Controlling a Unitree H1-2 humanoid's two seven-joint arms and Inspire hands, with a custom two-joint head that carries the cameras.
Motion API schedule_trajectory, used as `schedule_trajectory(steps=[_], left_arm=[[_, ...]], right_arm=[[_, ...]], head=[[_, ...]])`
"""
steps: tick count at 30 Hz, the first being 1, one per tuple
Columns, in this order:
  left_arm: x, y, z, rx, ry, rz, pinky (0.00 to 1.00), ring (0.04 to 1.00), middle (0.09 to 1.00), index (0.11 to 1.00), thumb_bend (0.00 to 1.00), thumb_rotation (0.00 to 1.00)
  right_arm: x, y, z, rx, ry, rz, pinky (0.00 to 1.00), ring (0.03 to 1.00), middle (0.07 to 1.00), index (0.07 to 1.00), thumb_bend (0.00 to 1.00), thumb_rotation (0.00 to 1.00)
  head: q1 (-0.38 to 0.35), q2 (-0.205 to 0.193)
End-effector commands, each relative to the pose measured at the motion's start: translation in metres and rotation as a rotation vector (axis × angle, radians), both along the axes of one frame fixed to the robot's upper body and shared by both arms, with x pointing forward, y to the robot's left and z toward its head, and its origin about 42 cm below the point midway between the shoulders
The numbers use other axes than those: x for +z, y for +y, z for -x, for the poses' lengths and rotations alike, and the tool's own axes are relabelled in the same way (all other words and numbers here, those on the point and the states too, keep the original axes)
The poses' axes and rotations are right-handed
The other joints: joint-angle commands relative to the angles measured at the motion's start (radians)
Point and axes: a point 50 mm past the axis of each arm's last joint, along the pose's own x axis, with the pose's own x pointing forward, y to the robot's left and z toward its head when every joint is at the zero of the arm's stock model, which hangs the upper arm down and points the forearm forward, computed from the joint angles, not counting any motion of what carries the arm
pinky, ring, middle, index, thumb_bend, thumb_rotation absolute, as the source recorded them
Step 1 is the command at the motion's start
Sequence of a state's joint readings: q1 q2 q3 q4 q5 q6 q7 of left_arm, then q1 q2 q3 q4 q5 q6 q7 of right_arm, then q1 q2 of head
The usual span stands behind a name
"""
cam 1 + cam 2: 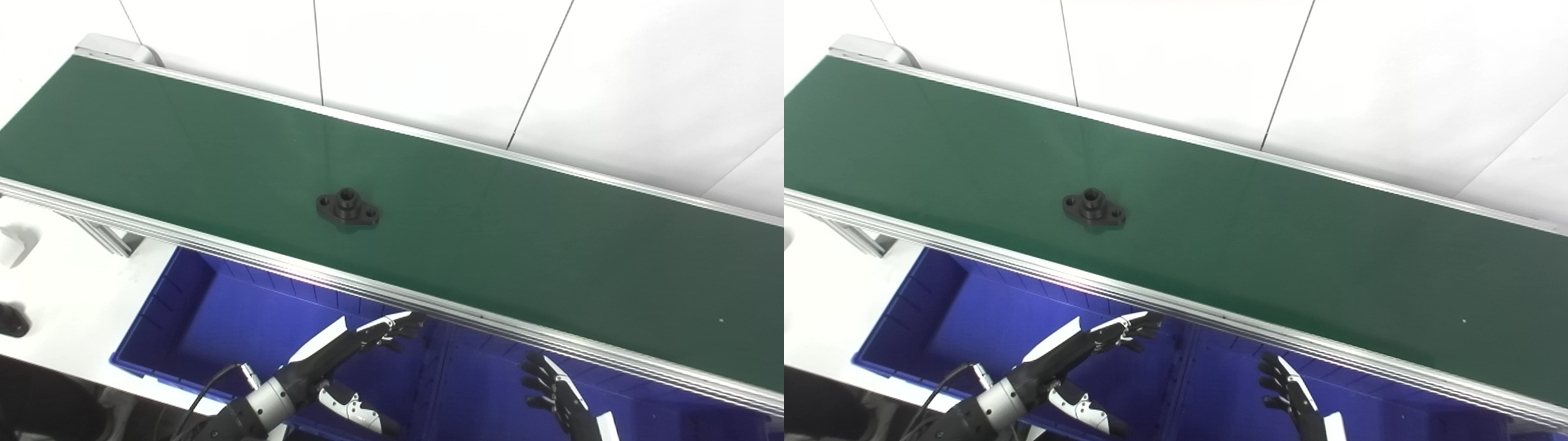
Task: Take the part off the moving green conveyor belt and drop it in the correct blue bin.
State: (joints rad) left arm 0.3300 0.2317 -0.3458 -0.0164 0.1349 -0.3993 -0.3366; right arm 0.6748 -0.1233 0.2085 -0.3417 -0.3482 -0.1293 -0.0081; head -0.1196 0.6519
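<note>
Left eye view: a black two-hole flange part [347, 209] lies flat on the green conveyor belt [520, 245], about midway across its width, nothing touching it. Its long axis runs roughly along the belt's length. The left hand [343, 349] hovers over the left blue bin [184, 324], below the belt's near rail, fingers [401, 323] spread and empty. The right hand [560, 392] is low over the right blue bin [490, 392], fingers also apart, holding nothing.

Right eye view: the flange part [1094, 209] sits up and slightly left of the left hand [1078, 346], across the aluminium rail [1213, 315]. The right hand [1295, 395] is well off to the part's right. I judge the left hand nearer, so the reach looks likely to be its job, going forward over the rail.
</note>
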Motion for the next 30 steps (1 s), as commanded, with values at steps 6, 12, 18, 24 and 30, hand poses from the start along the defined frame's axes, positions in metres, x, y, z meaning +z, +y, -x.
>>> schedule_trajectory(steps=[6,12,18,24,30], left_arm=[[0.011,0.004,-0.005,-0.003,-0.056,0.022,0.8,0.889,0.928,0.933,0.81,0.29],[0.016,0.007,-0.008,-0.003,-0.058,0.023,0.78,0.875,0.927,0.941,0.8,0.29],[0.02,0.014,-0.011,-0.007,-0.05,0.04,0.75,0.863,0.937,0.962,0.75,0.29],[0.024,0.021,-0.015,-0.009,-0.062,0.032,0.84,0.908,0.954,0.965,0.73,0.31],[0.027,0.028,-0.019,-0.011,-0.065,0.027,0.85,0.913,0.952,0.956,0.73,0.28]], right_arm=[[0.011,0.004,-0.002,-0.013,-0.088,-0.021,0.68,0.778,0.819,0.844,0.93,0.19],[0.022,0.01,-0.005,-0.055,-0.159,-0.113,0.75,0.82,0.839,0.857,0.89,0.15],[0.035,0.021,-0.006,-0.118,-0.255,-0.165,0.86,0.868,0.874,0.885,0.84,0.2],[0.051,0.026,-0.012,-0.133,-0.303,-0.173,0.84,0.869,0.874,0.886,0.82,0.25],[0.07,0.025,-0.032,-0.143,-0.37,-0.125,0.85,0.862,0.858,0.874,0.83,0.3]], head=[[-0.036,0.019],[-0.094,0.074],[-0.194,0.114],[-0.25,0.143],[-0.272,0.147]])
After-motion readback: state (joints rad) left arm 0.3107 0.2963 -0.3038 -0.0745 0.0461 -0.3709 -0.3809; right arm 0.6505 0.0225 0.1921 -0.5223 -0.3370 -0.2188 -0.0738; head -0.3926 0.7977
